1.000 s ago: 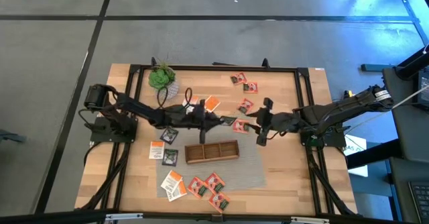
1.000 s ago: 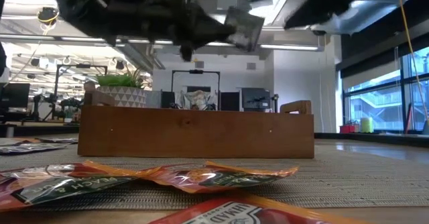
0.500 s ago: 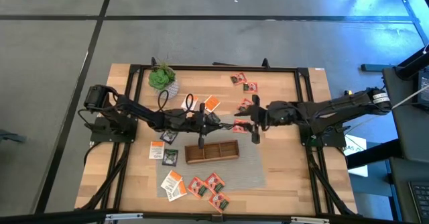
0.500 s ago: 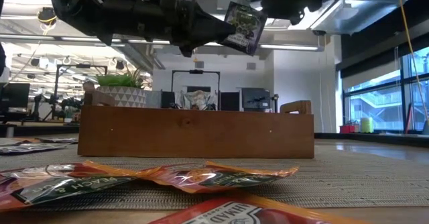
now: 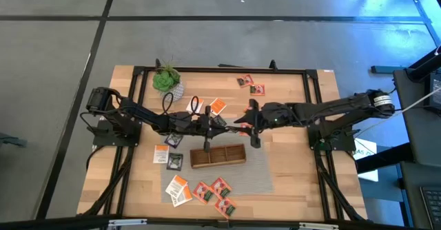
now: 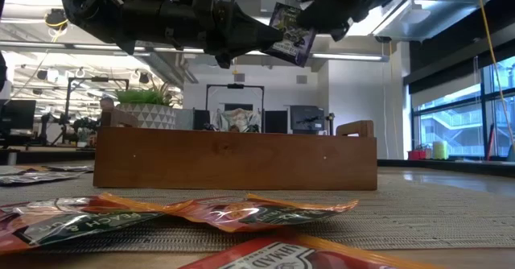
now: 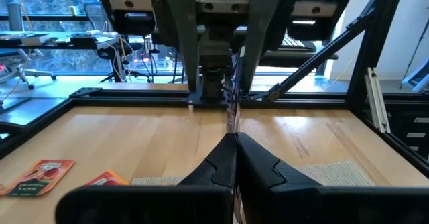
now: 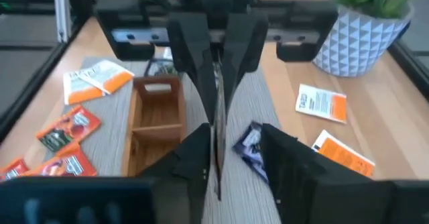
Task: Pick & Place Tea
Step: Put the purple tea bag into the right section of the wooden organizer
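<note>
My left gripper (image 5: 226, 124) reaches level from the table's left and is shut on a dark tea sachet (image 6: 291, 34), held in the air above the mat just beyond the wooden tray (image 5: 217, 155). My right gripper (image 5: 250, 124) comes from the table's right and is open. Its fingers (image 8: 278, 158) stand on either side of the sachet's free edge (image 8: 216, 120), with a gap still showing. Other tea sachets lie flat on the table: red and white-and-orange ones near the front edge (image 5: 203, 191), red ones near the far edge (image 5: 249, 85), and dark ones left of the tray (image 5: 173, 161). My left gripper pinches the sachet between its two fingers at the edge nearest to it (image 7: 233, 131). The fingers lie level, coming from the table's left. The sachet stands on edge, lifted clear of the mat and tray, and sticks out from the fingertips toward the right gripper.
A green plant in a white pot (image 5: 166, 80) stands at the far left. A dark sachet (image 8: 249, 143) lies on the grey mat under the grippers. The black frame rails (image 5: 220, 69) run around the table.
My right gripper has moved toward the table's left, from well right of the tray up to the sachet, and now stands around its free edge. My left gripper has stayed in place and rolled slightly, turning the sachet a little.
</note>
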### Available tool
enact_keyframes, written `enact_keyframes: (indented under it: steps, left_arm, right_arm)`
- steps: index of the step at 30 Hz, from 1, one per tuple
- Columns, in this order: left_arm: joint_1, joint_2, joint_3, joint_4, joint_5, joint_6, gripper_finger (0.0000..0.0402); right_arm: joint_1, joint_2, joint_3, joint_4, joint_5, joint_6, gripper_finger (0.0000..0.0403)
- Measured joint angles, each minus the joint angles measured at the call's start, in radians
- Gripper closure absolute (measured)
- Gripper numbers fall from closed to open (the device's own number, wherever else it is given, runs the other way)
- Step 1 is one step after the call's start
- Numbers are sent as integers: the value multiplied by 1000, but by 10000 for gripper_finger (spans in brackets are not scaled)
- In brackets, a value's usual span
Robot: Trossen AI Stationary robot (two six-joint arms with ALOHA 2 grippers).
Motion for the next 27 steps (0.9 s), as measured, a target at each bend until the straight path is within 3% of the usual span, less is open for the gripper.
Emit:
enact_keyframes:
  steps: [8,16,21,27]
  left_arm:
    - [1,0,0,0,-4,0,398]
    - [1,-1,0,-3,-7,1,390]
    - [3,-4,0,-66,-18,-33,358]
    - [8,-22,0,-138,-48,38,326]
  right_arm:
    - [0,13,11,-12,-3,-5,393]
    - [1,11,12,-28,-2,1,395]
    - [0,10,12,-74,-1,27,394]
    - [4,17,12,-187,-21,85,398]
